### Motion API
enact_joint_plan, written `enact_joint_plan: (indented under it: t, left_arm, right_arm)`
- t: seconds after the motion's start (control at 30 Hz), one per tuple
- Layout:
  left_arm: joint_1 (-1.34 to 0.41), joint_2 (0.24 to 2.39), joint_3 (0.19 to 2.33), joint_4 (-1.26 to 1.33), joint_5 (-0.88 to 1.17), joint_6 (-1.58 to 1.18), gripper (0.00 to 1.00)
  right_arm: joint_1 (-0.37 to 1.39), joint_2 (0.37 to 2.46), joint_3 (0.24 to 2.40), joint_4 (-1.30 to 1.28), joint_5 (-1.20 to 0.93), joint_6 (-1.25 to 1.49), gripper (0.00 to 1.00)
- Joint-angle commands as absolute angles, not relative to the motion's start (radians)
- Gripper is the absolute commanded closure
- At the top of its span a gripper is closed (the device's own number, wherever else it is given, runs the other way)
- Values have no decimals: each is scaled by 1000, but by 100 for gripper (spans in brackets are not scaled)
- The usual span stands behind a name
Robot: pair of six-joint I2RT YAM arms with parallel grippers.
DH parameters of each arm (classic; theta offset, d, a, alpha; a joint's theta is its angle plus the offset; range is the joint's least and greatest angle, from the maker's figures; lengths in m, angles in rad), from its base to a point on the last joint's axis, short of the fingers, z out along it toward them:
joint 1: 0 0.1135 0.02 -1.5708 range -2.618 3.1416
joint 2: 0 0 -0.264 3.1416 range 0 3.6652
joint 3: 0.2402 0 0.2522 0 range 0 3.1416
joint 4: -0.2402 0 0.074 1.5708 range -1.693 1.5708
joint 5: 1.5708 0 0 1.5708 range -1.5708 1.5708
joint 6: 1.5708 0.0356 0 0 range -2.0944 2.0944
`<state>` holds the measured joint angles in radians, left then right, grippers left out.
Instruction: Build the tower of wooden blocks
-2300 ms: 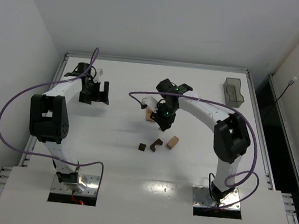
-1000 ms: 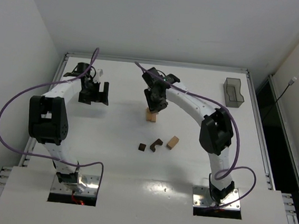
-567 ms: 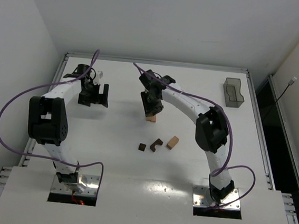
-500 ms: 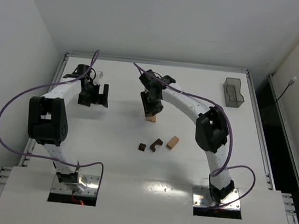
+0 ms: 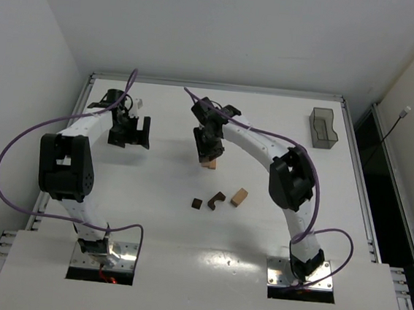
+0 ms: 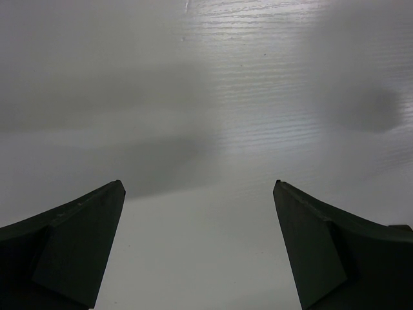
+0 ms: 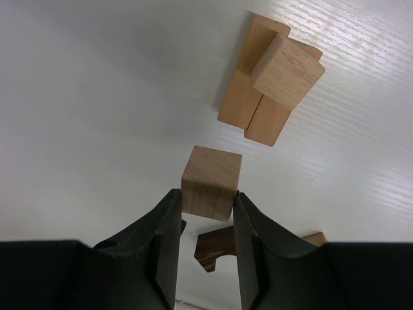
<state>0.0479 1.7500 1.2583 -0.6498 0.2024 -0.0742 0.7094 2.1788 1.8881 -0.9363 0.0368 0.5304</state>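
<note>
I have the right gripper (image 7: 205,196) clamped part-way shut on a light tan cube (image 7: 211,181), one finger pressed to each side face. The wood block tower (image 7: 271,90) stands a little ahead of that cube in the right wrist view, with bare table (image 5: 150,215) showing between them, so the two are apart. The tower is a low tan stack, and its top block sits turned slightly against the ones below it. From the top camera the right gripper (image 5: 209,146) covers most of the tower (image 5: 208,162). I cannot count its blocks from there, and the cube may be hanging above the tower's top rather than level with it.

Nearer the arm bases than the tower lie three loose pieces close together: a dark arch (image 5: 216,200), a small dark cube (image 5: 197,203) and a tan block (image 5: 239,197). Well to the left of the tower, the left gripper (image 5: 130,131) has its jaws spread wide, with nothing between them but the table surface. A smoky tray (image 5: 324,128) sits far to the tower's right.
</note>
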Motion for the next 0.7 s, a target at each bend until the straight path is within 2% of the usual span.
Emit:
enact_joint_plan:
  t: [0.0, 0.67]
  left_arm:
    - [63, 1718, 1253, -641, 202, -63, 0]
    - [63, 1738, 1253, -641, 212, -63, 0]
  right_arm:
    - [707, 2210, 1937, -937, 52, 578, 100]
    - [649, 2227, 1914, -913, 5, 609, 100]
